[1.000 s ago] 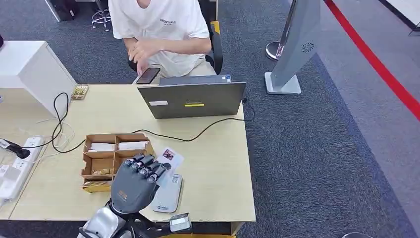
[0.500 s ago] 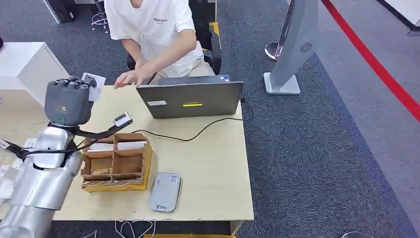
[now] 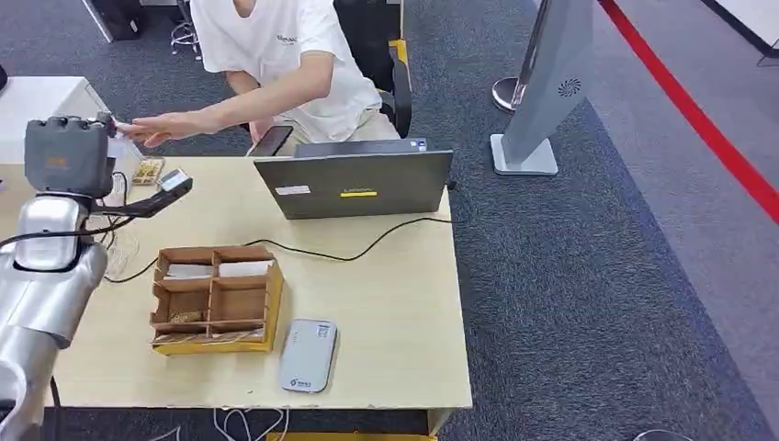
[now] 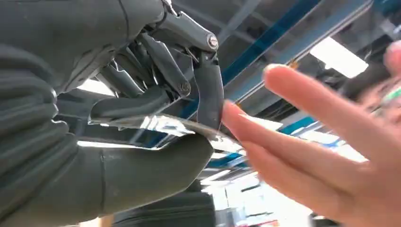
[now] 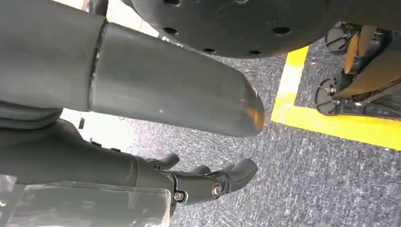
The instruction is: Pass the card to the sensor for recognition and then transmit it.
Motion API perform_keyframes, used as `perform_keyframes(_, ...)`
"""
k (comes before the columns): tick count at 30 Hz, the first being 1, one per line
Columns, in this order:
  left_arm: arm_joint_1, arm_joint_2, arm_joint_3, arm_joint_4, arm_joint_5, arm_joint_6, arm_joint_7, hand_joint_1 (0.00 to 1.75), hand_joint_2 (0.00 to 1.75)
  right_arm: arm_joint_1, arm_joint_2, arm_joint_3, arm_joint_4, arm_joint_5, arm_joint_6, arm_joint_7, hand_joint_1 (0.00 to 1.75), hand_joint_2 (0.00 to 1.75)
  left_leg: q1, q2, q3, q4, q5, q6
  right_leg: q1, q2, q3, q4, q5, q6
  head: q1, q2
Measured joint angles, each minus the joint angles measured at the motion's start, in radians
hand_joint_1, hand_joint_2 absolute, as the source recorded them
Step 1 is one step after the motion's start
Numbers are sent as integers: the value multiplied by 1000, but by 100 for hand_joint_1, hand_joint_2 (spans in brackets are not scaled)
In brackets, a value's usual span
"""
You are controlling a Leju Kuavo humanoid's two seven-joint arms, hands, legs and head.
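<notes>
Left hand, raised over the bench's far-left corner, pinches the card for handover to a person's hand; right hand holds nothing.

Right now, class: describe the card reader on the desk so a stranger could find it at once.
Start at the wooden desk and go to its near edge. Right of the cardboard divider box lies the card reader, a flat grey slab with rounded corners, unlike the brown, compartmented box beside it.
</notes>
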Motion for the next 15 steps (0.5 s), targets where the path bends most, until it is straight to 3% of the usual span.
perform_keyframes(4, -51, 18, 0, 105, 0, 0, 21, 175, 175, 0, -2, 0, 0, 3, 2, 16, 0, 0, 0, -1, 0, 0, 0, 0, 0, 0, 0, 1, 0, 0, 0, 0)
perform_keyframes(5, -55, 20, 0, 124, 0, 0, 23, 0, 175, 0, -2, 0, 0, 4, 2, 19, 0, 175, 0, -1, 0, 0, 0, 0, 0, 0, 0, 1, 0, 0, 0, 0)
perform_keyframes(11, -57, 28, 0, 172, 0, 1, 27, 0, 175, 1, -3, 0, 0, 13, 1, 15, 0, 175, 0, -1, -2, 0, 0, 0, 0, 0, -1, 0, 0, 0, 0, 0)
perform_keyframes(15, -47, 30, 2, 172, 5, 2, -13, 0, 175, 1, -3, 0, 0, 19, 1, 3, 0, 175, 0, -1, -2, 0, 0, 0, 0, 0, -1, 0, 0, 0, 0, 0)
